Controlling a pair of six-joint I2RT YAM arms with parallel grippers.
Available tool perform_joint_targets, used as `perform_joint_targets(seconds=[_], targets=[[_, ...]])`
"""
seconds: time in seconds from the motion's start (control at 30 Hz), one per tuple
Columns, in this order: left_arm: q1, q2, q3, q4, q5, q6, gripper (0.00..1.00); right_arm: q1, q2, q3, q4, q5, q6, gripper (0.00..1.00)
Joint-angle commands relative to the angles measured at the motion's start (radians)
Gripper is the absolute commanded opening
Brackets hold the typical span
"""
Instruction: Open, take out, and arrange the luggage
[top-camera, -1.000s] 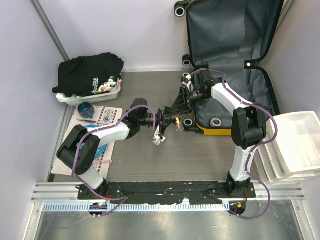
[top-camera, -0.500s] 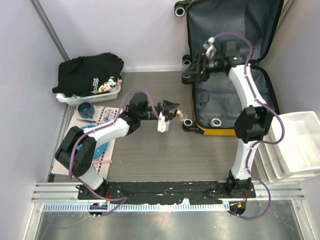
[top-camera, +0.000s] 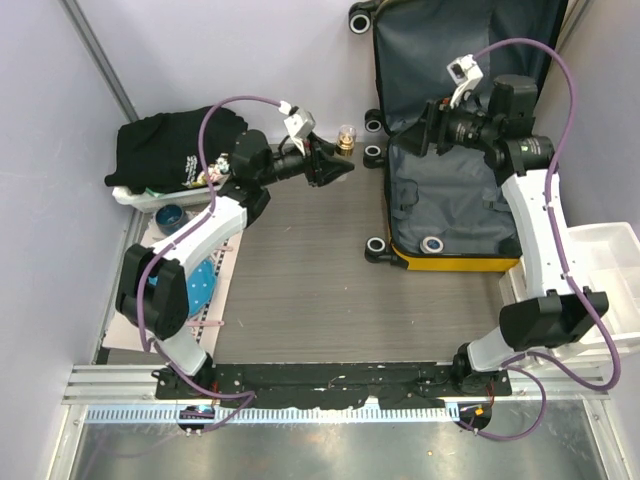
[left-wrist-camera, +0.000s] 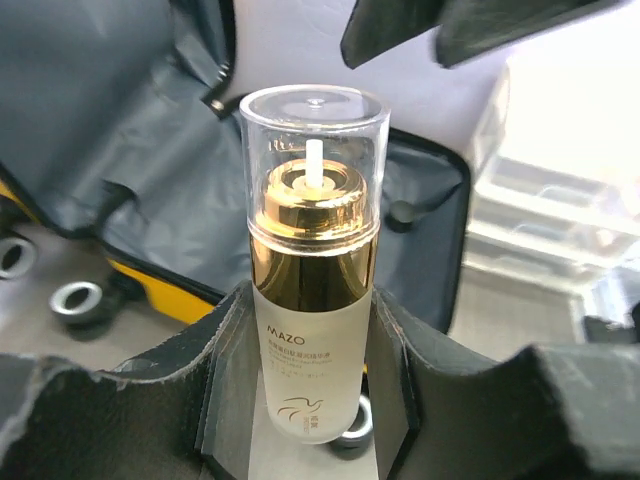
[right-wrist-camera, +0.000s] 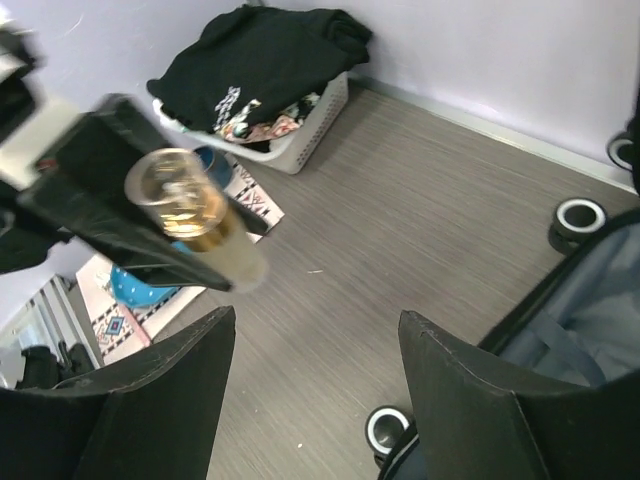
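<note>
The left gripper (top-camera: 335, 168) is clamping a gold-collared bottle (top-camera: 346, 138) at upper centre, just left of the open luggage (top-camera: 455, 205) in the upper right. The right gripper (top-camera: 426, 130) is hovering over its left edge, spread wide and empty.

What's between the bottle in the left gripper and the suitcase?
Nothing. In the top view, only bare grey floor separates the bottle, held by the left gripper, from the black wheels of the luggage.
</note>
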Motion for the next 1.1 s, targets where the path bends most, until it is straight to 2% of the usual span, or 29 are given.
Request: perform_joint_targets(seconds=[0.0, 0.2, 0.3, 0.43, 0.57, 0.8, 0.9, 0.93, 1.0, 1.03, 1.07], targets=[[-0.008, 0.050, 0.033, 0.136, 0.033, -0.337, 0.00, 0.101, -0.044, -0.043, 0.044, 0.054, -0.119, 0.73], [-0.025, 0.073, 0.033, 0.180, 0.105, -0.310, 0.00, 0.180, -0.060, -0.044, -0.025, 0.140, -0.217, 0.77], [-0.050, 0.063, 0.024, 0.174, 0.142, -0.237, 0.00, 0.182, 0.003, 0.075, -0.124, 0.160, -0.260, 0.78], [-0.090, 0.057, -0.008, 0.153, 0.161, -0.108, 0.00, 0.183, 0.060, 0.172, -0.244, 0.091, -0.290, 0.78], [-0.102, 0.066, -0.011, 0.145, 0.158, -0.080, 0.00, 0.192, 0.052, 0.180, -0.300, 0.016, -0.271, 0.78], [-0.113, 0.083, 0.004, 0.148, 0.159, -0.080, 0.00, 0.227, 0.025, 0.144, -0.354, 0.063, -0.294, 0.77], [-0.120, 0.086, 0.009, 0.143, 0.165, -0.072, 0.00, 0.237, 0.008, 0.117, -0.308, 0.089, -0.279, 0.66], [-0.122, 0.088, 0.012, 0.142, 0.167, -0.072, 0.00, 0.237, 0.006, 0.114, -0.301, 0.091, -0.273, 0.55], [-0.124, 0.088, 0.010, 0.142, 0.167, -0.071, 0.00, 0.237, 0.005, 0.114, -0.298, 0.094, -0.267, 0.46], [-0.125, 0.086, 0.013, 0.140, 0.165, -0.069, 0.00, 0.237, 0.000, 0.112, -0.298, 0.109, -0.267, 0.35], [-0.125, 0.086, 0.013, 0.136, 0.165, -0.068, 0.00, 0.237, -0.005, 0.108, -0.297, 0.116, -0.271, 0.27]])
